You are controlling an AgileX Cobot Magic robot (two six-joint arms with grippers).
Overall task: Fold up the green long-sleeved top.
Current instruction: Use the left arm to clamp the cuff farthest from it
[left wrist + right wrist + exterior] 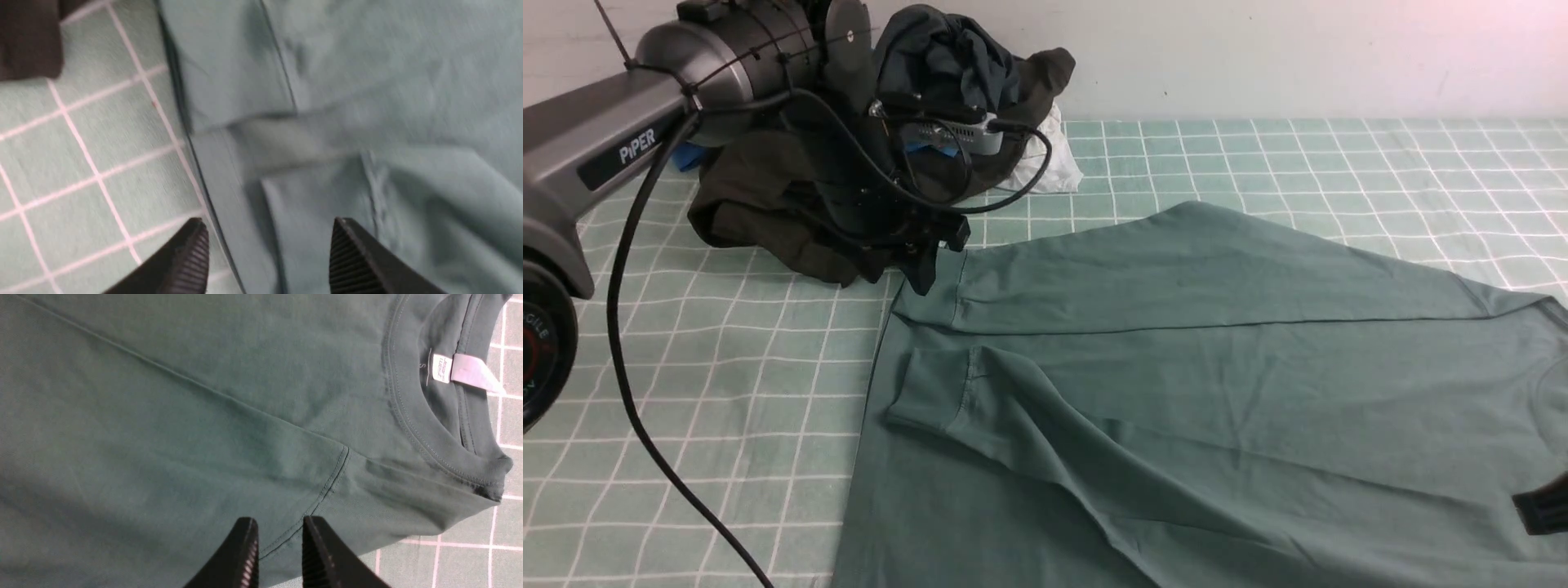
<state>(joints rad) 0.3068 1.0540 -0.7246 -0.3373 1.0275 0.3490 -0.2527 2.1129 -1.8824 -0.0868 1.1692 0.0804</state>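
The green long-sleeved top (1217, 367) lies flat across the checked table, both sleeves folded over its body with the cuffs (927, 396) near its left edge. My left gripper (927, 269) hangs over the far sleeve's cuff. In the left wrist view it (267, 222) is open wide above the top (367, 81), with nothing between its fingers. My right gripper (1543, 506) shows only at the right edge of the front view. In the right wrist view it (279, 519) stands narrowly open over the shoulder seam, near the ribbed neck (408, 416) and its white label (443, 368).
A heap of dark garments (792, 196) lies at the back left against the wall, with a white cloth (1054, 163) and a bit of blue fabric (690, 155) beside it. The left arm's black cable (629, 367) hangs over the checked tablecloth (686, 367).
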